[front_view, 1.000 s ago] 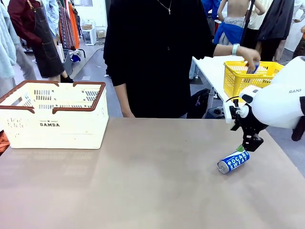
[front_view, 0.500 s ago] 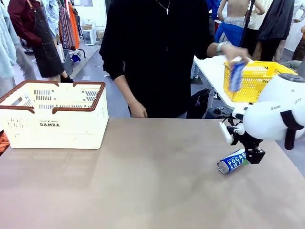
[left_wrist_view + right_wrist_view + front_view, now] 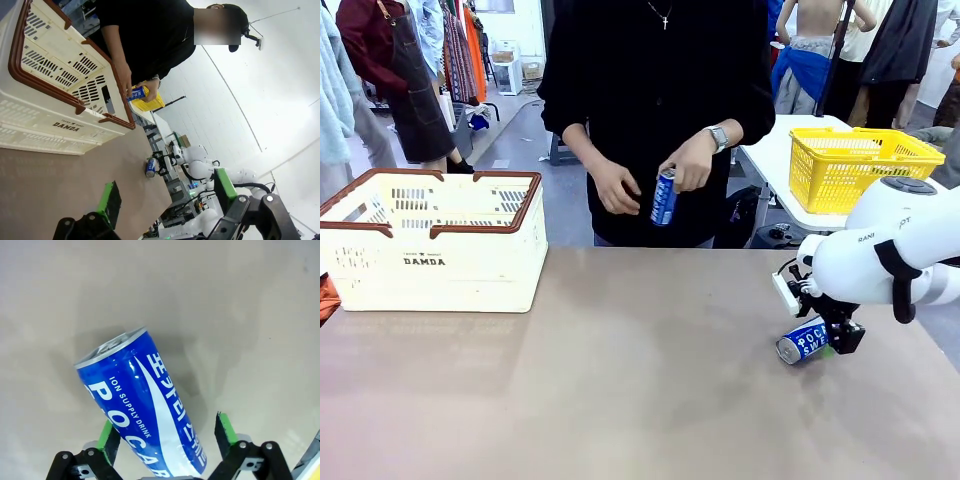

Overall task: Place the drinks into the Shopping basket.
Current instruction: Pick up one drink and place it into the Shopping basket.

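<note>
**Tabletop stock: one can down, one in hand**

Tan tabletop (image 3: 620, 400), matt and bare, shared with a person.

1. Right gripper (image 3: 166, 432): jaws apart, one green pad on each side of item 2, not yet pressing it.
2. Lying can (image 3: 145, 415): blue and white "POCARI SWEAT", on its side at the robot's right of the table, silver top turned toward the table's middle. Handling, by judgement: the wall is thin metal, smooth and slippery, and the can is apt to roll if nudged. Whether it is full cannot be told. Best taken across the middle of the barrel, pads square to the curve, with a light squeeze to avoid denting.
3. Left gripper (image 3: 166, 192): jaws apart, nothing between them, above bare table near item 4.
4. Shopping basket (image 3: 430, 265): cream with a brown rim, at the robot's left, well apart from the lying can. No drink is seen inside.
5. Second can (image 3: 663, 198): blue, upright, held in the person's hand (image 3: 692, 162) beyond the far edge.
6. Yellow basket (image 3: 860, 165): on a side table behind.

Changes: a second ago the right gripper stood above the lying can; it has now lowered around it. The person's hand was in the yellow basket and has now brought the second can to the middle. The lying can and the Shopping basket have not moved.
</note>
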Controlling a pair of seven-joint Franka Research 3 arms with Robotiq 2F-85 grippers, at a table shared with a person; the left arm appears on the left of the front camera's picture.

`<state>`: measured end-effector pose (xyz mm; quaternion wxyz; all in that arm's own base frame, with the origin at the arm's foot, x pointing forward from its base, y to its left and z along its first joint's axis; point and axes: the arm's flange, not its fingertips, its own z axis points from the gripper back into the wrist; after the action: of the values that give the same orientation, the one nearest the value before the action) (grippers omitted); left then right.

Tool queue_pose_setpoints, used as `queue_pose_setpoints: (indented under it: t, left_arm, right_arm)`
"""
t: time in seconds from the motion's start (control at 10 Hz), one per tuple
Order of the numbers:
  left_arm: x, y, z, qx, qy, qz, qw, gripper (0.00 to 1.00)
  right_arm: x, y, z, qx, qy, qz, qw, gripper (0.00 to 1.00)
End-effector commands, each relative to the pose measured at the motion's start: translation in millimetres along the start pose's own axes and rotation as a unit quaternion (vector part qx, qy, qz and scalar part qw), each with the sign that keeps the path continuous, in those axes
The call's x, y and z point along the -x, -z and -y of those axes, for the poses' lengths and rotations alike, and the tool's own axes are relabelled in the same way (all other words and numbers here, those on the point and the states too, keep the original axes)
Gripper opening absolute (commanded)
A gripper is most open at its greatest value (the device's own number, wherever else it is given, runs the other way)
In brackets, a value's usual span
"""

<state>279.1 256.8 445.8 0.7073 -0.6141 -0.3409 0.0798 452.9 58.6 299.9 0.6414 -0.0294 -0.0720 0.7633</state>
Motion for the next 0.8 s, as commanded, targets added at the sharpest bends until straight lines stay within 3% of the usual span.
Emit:
queue_pose_setpoints:
  t: [0.0, 0.1, 0.7]
  left_arm:
    - [-0.2, -1.2, 2.9, 0.007, -0.001, 0.003, 1.0, 1.0]
    - [-0.2, -1.2, 2.9, 0.007, -0.001, 0.003, 1.0, 1.0]
    - [-0.2, -1.2, 2.9, 0.007, -0.001, 0.003, 1.0, 1.0]
  right_arm:
    - [5.3, 0.4, 6.8, -0.008, -0.013, 0.011, 1.0, 0.41]
    - [4.2, 1.2, 6.8, -0.011, -0.016, 0.013, 1.0, 0.0]
    - [4.3, 3.8, 11.9, -0.043, -0.007, 0.005, 0.999, 0.0]
